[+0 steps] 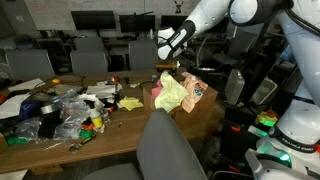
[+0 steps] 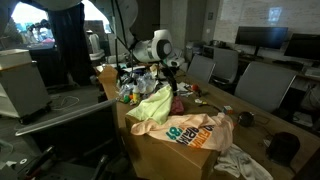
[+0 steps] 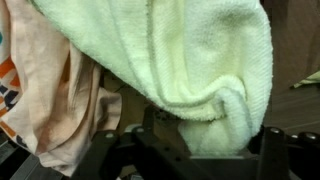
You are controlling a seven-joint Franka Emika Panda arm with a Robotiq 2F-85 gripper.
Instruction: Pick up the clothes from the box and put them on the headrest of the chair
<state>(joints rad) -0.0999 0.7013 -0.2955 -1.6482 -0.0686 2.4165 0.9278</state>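
Yellow-green terry towel (image 3: 190,60) across most of the wrist view, in soft folds between the dark fingers (image 3: 105,152) of the claw (image 1: 171,60); not clamped on the fabric, merely straddling it. Peach cloth (image 3: 50,90) just beside the towel and touching it, with orange and teal print at its edge. In both exterior views, towel and peach cloth heaped on top of the cardboard box (image 2: 150,155), partly spilling over its rim, with the claw directly above the towel's raised peak. Printed lettering on the peach cloth, too small to read. Box at the end of the wooden table (image 1: 130,125), near a clutter of wrappers and bags (image 1: 60,110). Grey chair (image 1: 170,150) in the foreground, close to the box. White arm (image 1: 215,15) reaching in from above.
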